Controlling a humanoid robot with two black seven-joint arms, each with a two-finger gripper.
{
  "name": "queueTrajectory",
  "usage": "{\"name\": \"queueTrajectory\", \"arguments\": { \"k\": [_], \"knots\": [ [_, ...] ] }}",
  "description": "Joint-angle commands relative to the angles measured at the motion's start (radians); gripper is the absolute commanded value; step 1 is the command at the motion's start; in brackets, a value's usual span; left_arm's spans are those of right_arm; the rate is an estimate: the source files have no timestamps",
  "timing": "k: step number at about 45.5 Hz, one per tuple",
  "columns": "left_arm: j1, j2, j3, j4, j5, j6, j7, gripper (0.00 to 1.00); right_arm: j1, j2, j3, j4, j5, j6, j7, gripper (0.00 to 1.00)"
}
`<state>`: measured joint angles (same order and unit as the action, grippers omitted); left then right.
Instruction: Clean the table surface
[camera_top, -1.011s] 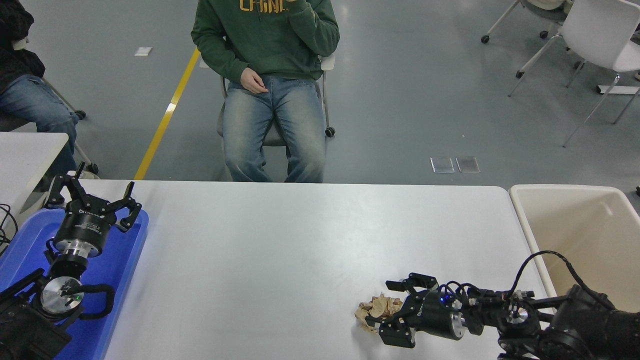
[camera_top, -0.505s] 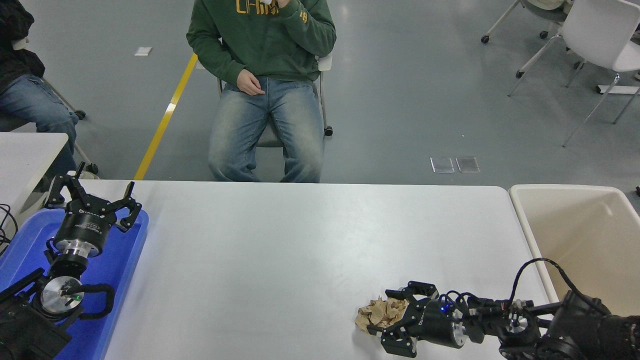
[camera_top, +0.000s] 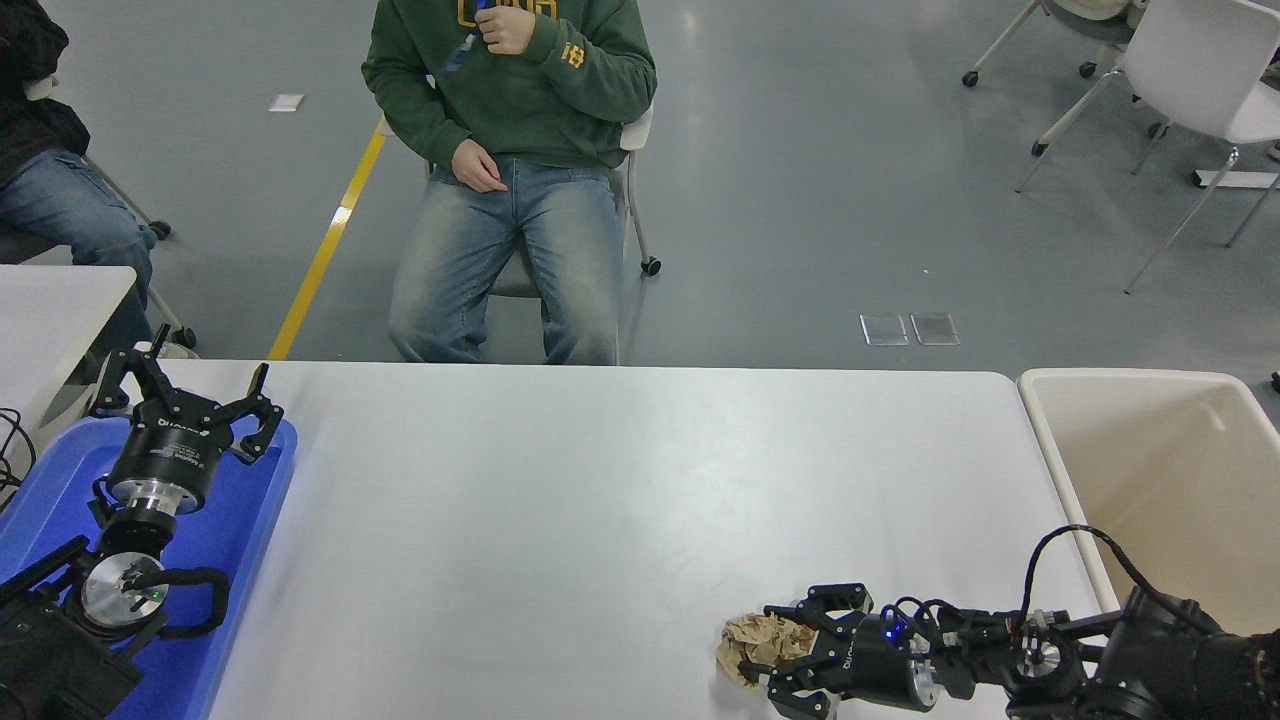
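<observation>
My right gripper (camera_top: 765, 655) lies low over the table surface (camera_top: 600, 500), near its front edge and toward its right end, pointing left. Its fingers (camera_top: 800, 610) are drawn in around a crumpled wad of brown paper (camera_top: 750, 640), one above the wad and one below, pressing on it from both sides; the wad rests on the table surface. The black arm behind it runs off to the right along the table's near edge, with a cable looping up over it.

My left gripper (camera_top: 190, 395) sits parked at the table's left end, above a blue tray (camera_top: 245, 520) that lies on that end; its fingers (camera_top: 262, 415) are spread wide with nothing between them.

The table surface itself is the wide white-grey top filling the middle of the view. Just off its right end stands a cream bin (camera_top: 1150, 460). Off its left end is the corner of a smaller white table (camera_top: 50, 310).

Beyond the table's far edge a person in a green hoodie (camera_top: 510, 80) sits on a chair, one hand raised to the chest. Farther right stands a white chair (camera_top: 1190, 70).
</observation>
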<state>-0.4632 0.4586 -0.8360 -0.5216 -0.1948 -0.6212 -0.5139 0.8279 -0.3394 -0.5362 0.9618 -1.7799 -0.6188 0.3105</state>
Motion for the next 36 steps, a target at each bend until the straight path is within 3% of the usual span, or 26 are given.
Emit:
{"name": "queueTrajectory", "arguments": {
  "k": [1,15,36],
  "knots": [
    [0.0,0.0,0.0,0.0,0.0,0.0,0.0,1.0,0.014,0.0,-0.022,-0.008,0.008,-0.004,0.005,0.0],
    [0.0,0.0,0.0,0.0,0.0,0.0,0.0,1.0,0.051,-0.009,-0.001,0.021,0.051,-0.009,0.059,0.0],
    [0.0,0.0,0.0,0.0,0.0,0.0,0.0,1.0,0.272,-0.13,-0.002,0.34,0.344,0.011,0.059,0.0]
  ]
}}
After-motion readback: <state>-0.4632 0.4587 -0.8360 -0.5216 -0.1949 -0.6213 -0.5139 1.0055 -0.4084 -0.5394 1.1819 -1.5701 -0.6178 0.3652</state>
